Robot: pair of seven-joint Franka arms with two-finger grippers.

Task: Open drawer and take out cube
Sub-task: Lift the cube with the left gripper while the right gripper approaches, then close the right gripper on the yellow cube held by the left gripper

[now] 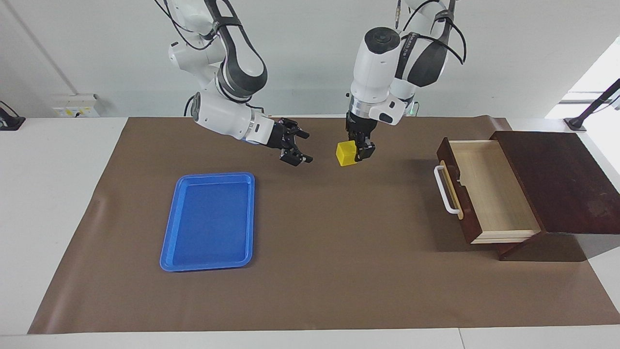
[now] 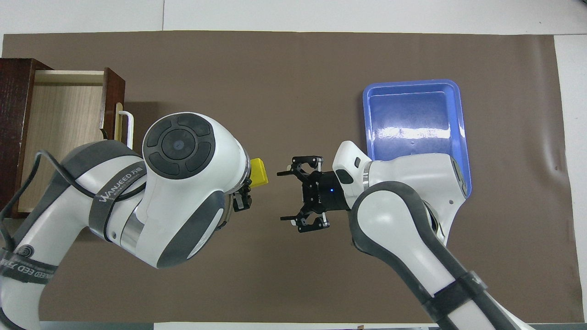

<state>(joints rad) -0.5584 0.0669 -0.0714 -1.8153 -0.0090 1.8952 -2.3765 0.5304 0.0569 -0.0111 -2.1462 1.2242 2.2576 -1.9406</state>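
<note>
The dark wood drawer (image 1: 489,194) stands pulled open at the left arm's end of the table, and its pale interior is empty. Its white bar handle (image 1: 443,189) faces the table's middle. The drawer also shows in the overhead view (image 2: 64,119). My left gripper (image 1: 357,151) is shut on the yellow cube (image 1: 346,153) and holds it in the air over the mat's middle. In the overhead view the cube (image 2: 258,173) pokes out from under the left wrist. My right gripper (image 1: 305,147) is open and empty, level with the cube and pointing at it across a short gap (image 2: 282,196).
A flat blue tray (image 1: 213,175) lies empty on the brown mat toward the right arm's end; its rim shows in the overhead view (image 2: 410,84). The dark wood box (image 1: 557,179) holds the drawer.
</note>
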